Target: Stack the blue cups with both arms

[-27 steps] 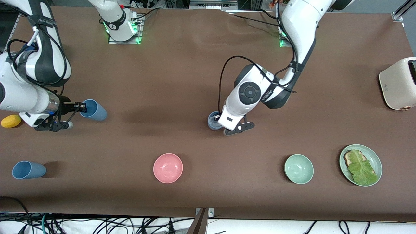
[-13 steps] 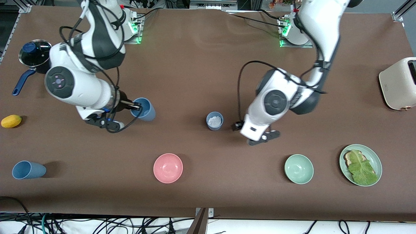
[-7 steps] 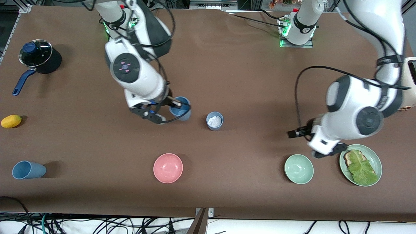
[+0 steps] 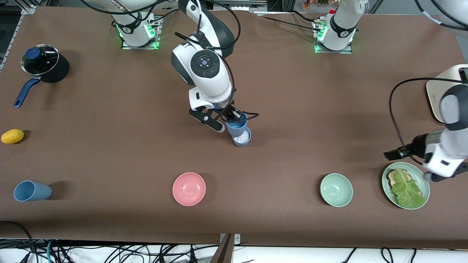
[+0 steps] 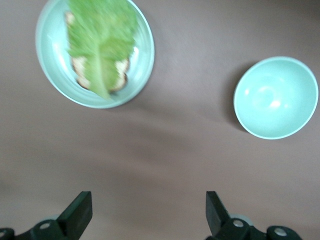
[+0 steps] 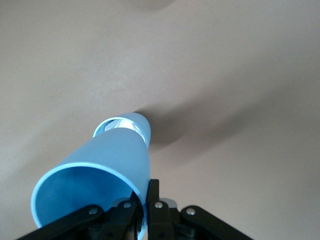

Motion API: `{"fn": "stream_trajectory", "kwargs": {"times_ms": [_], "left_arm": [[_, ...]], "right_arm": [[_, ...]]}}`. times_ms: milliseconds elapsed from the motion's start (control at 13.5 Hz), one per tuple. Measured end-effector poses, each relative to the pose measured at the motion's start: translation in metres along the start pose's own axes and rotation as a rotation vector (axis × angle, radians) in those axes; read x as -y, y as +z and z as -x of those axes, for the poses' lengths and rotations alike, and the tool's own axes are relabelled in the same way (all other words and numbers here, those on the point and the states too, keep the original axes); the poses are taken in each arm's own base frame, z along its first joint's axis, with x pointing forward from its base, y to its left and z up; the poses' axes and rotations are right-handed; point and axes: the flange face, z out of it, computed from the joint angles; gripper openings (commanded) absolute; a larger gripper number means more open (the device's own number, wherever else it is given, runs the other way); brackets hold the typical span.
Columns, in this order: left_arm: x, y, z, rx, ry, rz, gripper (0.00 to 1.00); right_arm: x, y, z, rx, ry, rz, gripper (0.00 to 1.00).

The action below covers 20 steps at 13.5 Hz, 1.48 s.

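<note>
My right gripper (image 4: 234, 116) is shut on the rim of a sky blue cup (image 4: 236, 126), pinching the wall between its fingers (image 6: 146, 194). The cup (image 6: 100, 170) is tilted, with its base over the mouth of a slate blue cup (image 4: 242, 139) that stands mid-table with something white inside. In the right wrist view the slate cup (image 6: 140, 124) peeks out under the held cup's base. A third blue cup (image 4: 32, 191) stands upright near the front camera at the right arm's end. My left gripper (image 4: 392, 154) is open and empty (image 5: 148, 212) over bare table beside the lettuce plate.
A pink bowl (image 4: 189, 189), a pale green bowl (image 4: 336, 190) and a plate with toast and lettuce (image 4: 420, 175) lie nearer the front camera. A toaster (image 4: 448, 95) stands at the left arm's end. A lidded pot (image 4: 40, 64) and a yellow fruit (image 4: 12, 136) sit at the right arm's end.
My right arm carried the sky blue cup from its end of the table to over the slate cup. My left arm let go of the slate cup and swung away to the lettuce plate.
</note>
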Motion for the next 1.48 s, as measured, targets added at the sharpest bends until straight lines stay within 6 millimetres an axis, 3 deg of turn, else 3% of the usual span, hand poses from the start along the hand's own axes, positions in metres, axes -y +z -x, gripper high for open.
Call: {"fn": "stream_trajectory", "kwargs": {"times_ms": [148, 519, 965, 1484], "left_arm": [[0.013, -0.017, 0.003, 0.018, 0.040, -0.004, 1.00], [0.018, -0.022, 0.009, 0.070, 0.072, -0.016, 1.00], [-0.008, -0.026, 0.017, 0.074, 0.134, -0.059, 1.00], [-0.009, -0.027, 0.017, 0.073, 0.135, -0.059, 1.00]], "right_arm": [[0.000, 0.003, -0.005, -0.005, 0.007, -0.002, 0.00], [0.011, 0.012, -0.013, -0.014, 0.018, -0.034, 0.00], [0.015, 0.026, -0.015, -0.012, 0.021, -0.034, 0.00], [0.015, 0.027, -0.014, -0.011, 0.041, -0.032, 0.00]]}}
